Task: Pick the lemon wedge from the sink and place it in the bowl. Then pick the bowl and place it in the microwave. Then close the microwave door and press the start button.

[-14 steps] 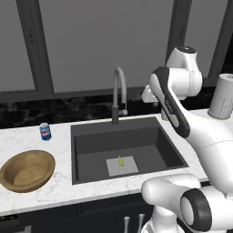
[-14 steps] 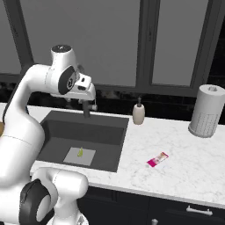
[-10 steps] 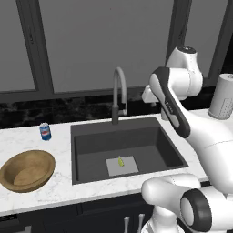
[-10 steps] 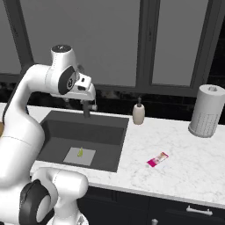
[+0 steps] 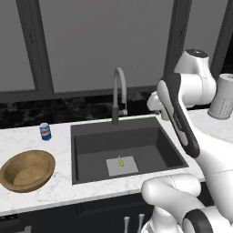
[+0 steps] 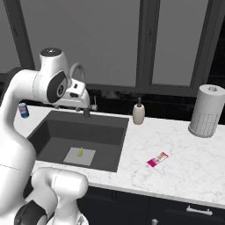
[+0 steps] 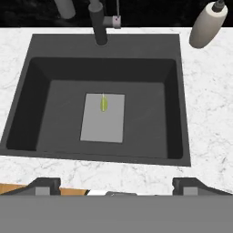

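Yellow-green, the lemon wedge [image 7: 103,104] lies on the sink's [image 7: 173,113] pale drain plate at 12 o'clock from the wide-apart gripper [image 7: 116,185], which must descend to pick it.

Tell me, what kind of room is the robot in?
It looks like a kitchen. There is a dark sink with a tall curved faucet set in a white marble counter, a soap bottle beside it, a roll of paper towels, and a wooden bowl.
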